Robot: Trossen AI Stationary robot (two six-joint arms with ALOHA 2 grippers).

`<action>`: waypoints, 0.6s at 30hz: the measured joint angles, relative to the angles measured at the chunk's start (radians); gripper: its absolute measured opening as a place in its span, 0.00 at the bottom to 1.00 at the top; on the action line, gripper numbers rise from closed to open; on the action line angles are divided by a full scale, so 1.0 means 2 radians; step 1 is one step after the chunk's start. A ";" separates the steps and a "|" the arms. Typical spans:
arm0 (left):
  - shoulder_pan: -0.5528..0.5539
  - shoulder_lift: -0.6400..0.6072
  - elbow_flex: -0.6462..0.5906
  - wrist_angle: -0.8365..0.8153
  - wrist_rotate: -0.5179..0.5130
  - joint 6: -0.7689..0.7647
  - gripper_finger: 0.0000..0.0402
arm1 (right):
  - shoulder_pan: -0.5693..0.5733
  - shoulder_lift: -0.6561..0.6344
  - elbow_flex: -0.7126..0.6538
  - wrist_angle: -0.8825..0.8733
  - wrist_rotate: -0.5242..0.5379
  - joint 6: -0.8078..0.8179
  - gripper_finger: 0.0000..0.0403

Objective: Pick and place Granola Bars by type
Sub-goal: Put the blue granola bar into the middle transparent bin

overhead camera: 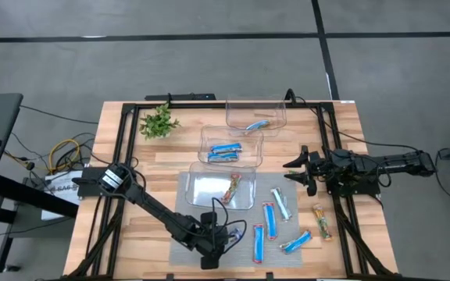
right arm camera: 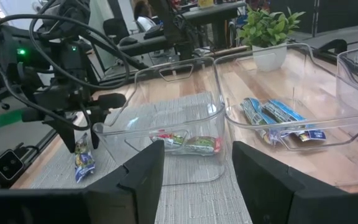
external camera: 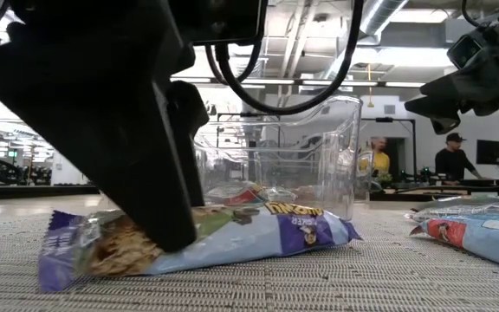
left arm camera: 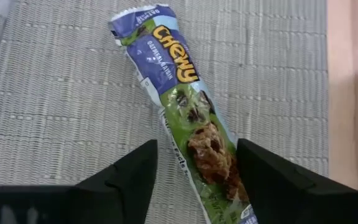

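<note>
Straddling a granola bar (left arm camera: 185,118) on the mat, left gripper (left arm camera: 194,171) jaws closing; right's spread.

You can read "CHEWY" in yellow letters on the blue-and-green bar (left arm camera: 185,106) lying on the grey mat near the front edge, seen in the left wrist view. Smaller white print just above that word is there, but you cannot make it out. In the low view the same bar (external camera: 232,238) shows yellow lettering and a small line on its purple end, both too partial to read.
</note>
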 joint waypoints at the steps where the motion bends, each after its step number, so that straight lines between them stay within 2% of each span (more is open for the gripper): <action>1: 0.000 0.000 0.000 -0.001 0.001 0.000 0.49 | 0.000 0.000 0.000 0.000 0.000 0.000 0.46; 11: 0.000 0.000 0.000 0.001 0.023 -0.005 0.20 | 0.000 0.000 0.000 0.000 0.000 0.000 0.46; 18: 0.000 -0.001 0.000 0.012 0.048 -0.006 0.14 | 0.000 0.000 0.000 0.000 0.000 0.000 0.46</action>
